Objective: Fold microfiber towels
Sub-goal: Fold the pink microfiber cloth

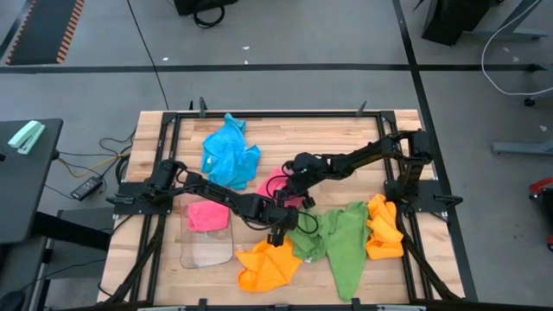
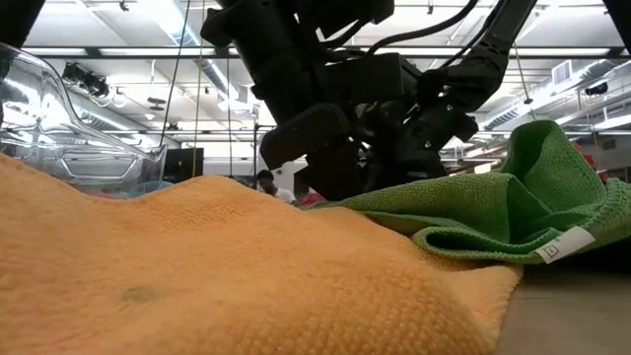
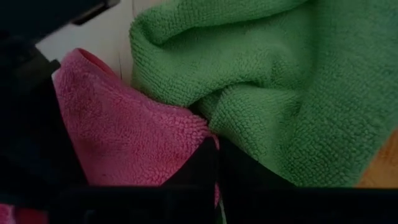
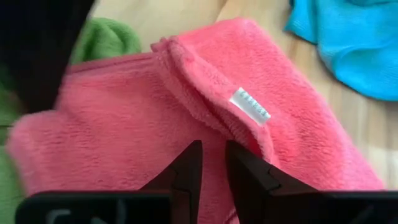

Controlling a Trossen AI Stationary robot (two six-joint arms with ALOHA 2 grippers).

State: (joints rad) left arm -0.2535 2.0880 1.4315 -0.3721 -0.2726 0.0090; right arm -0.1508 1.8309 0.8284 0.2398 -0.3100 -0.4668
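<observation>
A wooden table (image 1: pixel 285 130) with a black frame is standing on a grey floor (image 1: pixel 285 34). A clear tray (image 1: pixel 207 248) is lying near its front left. Cables (image 1: pixel 95 168) are trailing off the table's left side, beside a dark side surface (image 1: pixel 26 181) carrying a pale green object (image 1: pixel 26 136). Ceiling lights (image 2: pixel 148 20) are glowing overhead.

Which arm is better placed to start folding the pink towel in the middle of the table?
Right, probably. The right gripper pinches the pink towel at its edge. The left gripper is shut where pink meets the green towel.
</observation>
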